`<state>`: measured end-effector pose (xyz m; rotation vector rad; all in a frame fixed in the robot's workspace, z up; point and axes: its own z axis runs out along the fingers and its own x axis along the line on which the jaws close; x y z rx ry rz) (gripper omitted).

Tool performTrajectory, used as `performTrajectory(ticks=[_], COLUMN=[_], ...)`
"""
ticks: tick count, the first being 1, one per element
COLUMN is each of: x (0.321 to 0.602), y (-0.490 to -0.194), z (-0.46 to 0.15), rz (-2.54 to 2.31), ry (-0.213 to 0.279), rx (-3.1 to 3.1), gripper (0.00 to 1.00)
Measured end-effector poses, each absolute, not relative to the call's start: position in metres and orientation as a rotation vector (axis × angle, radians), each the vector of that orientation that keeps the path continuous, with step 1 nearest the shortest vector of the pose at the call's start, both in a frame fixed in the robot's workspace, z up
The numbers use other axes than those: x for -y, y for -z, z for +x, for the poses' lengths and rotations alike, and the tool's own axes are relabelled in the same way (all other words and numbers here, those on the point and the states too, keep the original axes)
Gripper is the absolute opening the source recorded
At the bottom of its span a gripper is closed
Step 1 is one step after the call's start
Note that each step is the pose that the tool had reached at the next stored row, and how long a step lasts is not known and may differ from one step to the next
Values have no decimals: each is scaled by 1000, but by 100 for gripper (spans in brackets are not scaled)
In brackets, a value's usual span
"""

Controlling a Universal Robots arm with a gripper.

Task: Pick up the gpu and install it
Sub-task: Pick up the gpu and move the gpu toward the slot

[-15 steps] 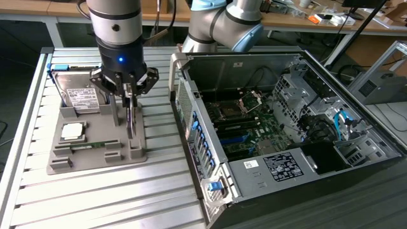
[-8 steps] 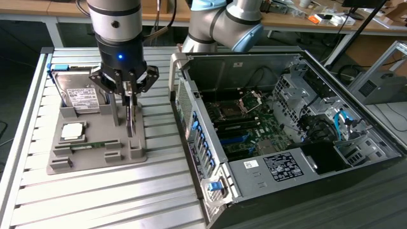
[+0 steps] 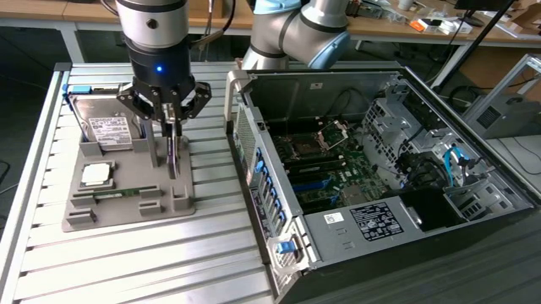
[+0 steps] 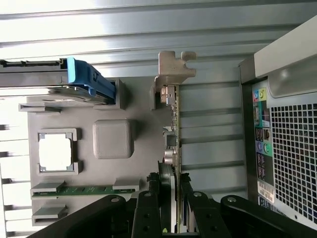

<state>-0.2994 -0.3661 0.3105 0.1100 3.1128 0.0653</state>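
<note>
The open case (image 3: 245,136) is seen at the exterior view's right, and the grey holder (image 3: 127,206) is set beside it on the slatted table (image 3: 127,266). The gpu (image 3: 172,155) is stood on edge at the holder, near the hard drive (image 3: 110,126). The gripper (image 3: 171,126) is clamped on the card's two faces.

gpu (image 3: 172,158) upright between fingers (image 4: 147,210) over tray (image 3: 127,212); hard drive (image 3: 108,123) exterior view's left of fingers, computer case (image 3: 338,234) right.

grey tray (image 3: 127,212), black tool (image 3: 171,128), green-edged gpu (image 4: 176,148)
</note>
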Motion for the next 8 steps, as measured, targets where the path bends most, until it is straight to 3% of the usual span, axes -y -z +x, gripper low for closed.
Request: performTrajectory(ticks=[8], x=[366], y=[-319], z=[-299], rz=[110], ry=[-65], rx=[-3113], gripper=[27])
